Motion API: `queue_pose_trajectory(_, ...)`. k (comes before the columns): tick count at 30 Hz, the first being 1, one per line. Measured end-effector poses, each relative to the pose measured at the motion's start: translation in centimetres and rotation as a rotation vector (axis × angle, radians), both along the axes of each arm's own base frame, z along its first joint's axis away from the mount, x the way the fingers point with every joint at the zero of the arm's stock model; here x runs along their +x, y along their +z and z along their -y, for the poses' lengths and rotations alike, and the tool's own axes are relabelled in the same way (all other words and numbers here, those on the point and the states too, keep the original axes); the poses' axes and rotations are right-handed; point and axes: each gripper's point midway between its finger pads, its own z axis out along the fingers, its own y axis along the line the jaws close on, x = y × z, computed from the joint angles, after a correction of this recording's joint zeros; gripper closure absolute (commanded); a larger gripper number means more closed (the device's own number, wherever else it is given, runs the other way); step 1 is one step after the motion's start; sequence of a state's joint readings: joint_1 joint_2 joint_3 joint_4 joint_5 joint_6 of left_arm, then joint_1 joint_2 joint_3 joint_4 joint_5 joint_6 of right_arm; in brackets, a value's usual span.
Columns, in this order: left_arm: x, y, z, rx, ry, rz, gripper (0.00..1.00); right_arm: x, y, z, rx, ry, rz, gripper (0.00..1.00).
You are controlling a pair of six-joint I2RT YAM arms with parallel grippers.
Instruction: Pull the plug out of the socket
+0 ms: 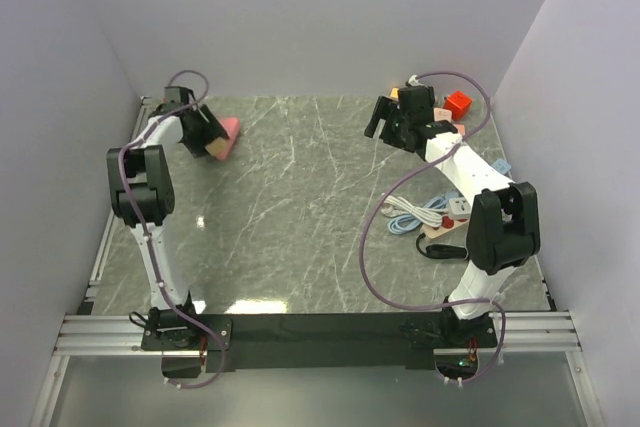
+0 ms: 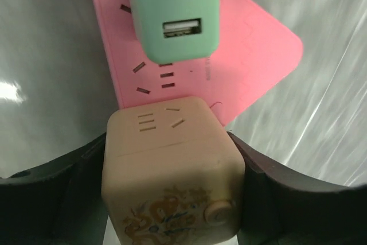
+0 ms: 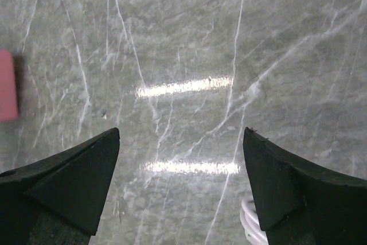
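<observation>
Over at the far left of the marble table (image 1: 300, 197), the left gripper (image 2: 169, 142) was closed on the beige cube plug (image 2: 172, 170). Its dark fingers (image 2: 63, 182) pressed against the cube's two opposite sides. The cube sat at the near end of the pink socket strip (image 2: 252, 55), seen from the left wrist. One face, carrying slotted outlets, pointed away from the wrist, along the strip. The face toward the camera bore a gold pattern and a round button. The cube looked about equal on all sides, so it showed no clear long axis. The strip was moving along with the held cube, its long axis running away from the fingers and leaning slightly left in that view. The cube's underside was hidden, so whether its prongs were seated in the strip could not be told. Farther along the strip stood a mint green adapter (image 2: 172, 10), its USB port facing the camera.

At the far right, the right gripper (image 3: 180, 159) hung above bare marble with its fingers spread wide and nothing between them. Near that arm lay a coiled white cable (image 1: 408, 215) beside a white power strip (image 1: 455, 212). A red block (image 1: 458, 103) sat in the far right corner.
</observation>
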State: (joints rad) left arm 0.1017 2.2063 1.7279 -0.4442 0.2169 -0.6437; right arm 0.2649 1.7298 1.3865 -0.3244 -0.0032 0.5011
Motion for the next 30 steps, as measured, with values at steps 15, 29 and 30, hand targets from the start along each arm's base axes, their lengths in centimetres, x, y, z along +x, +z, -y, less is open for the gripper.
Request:
queue_pose_trajectory(15, -28.2, -0.9, 22.1, 0.017, -0.641, -0.234, 0.44, -6.0, -2.0, -2.3, 0.007, 0.076, -0.156, 0.06)
queue_pose_trajectory(29, -25.4, 11.6, 20.8, 0.009, -0.390, 0.146, 0.01, -10.3, -1.5, -7.1, -0.088, 0.206, -0.208, 0.04)
queue_pose_trajectory(30, -25.3, 12.5, 20.3, 0.012, -0.366, 0.171, 0.01, -10.5, -0.9, -7.8, -0.095, 0.221, -0.194, 0.04)
